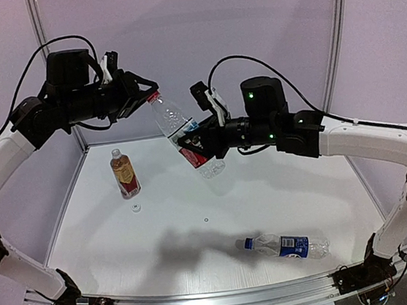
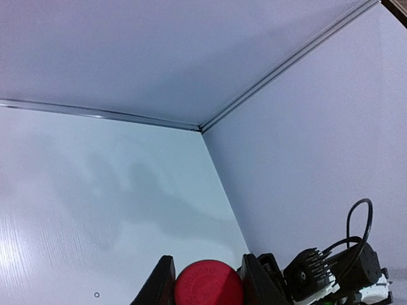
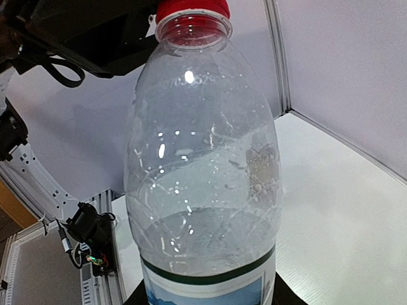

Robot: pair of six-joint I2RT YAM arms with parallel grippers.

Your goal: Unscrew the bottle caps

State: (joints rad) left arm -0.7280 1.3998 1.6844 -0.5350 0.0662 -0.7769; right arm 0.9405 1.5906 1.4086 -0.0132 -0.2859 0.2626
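My right gripper (image 1: pixel 201 144) is shut on the clear bottle with the red-white label (image 1: pixel 184 136) and holds it tilted in the air; the bottle fills the right wrist view (image 3: pixel 203 178). Its red cap (image 1: pixel 154 96) sits between the fingers of my left gripper (image 1: pixel 147 96), which is shut on it; the cap shows in the left wrist view (image 2: pixel 208 284) and in the right wrist view (image 3: pixel 193 9). The amber bottle (image 1: pixel 124 173) stands capless at the left, a white cap (image 1: pixel 135 207) lying before it. The blue-label bottle (image 1: pixel 288 246) lies on its side, blue cap (image 1: pixel 248 244) on.
White walls with metal posts close the table at the back and sides. An aluminium rail (image 1: pixel 220 298) runs along the near edge between the arm bases. The right arm's wrist and cable (image 2: pixel 337 270) show low in the left wrist view.
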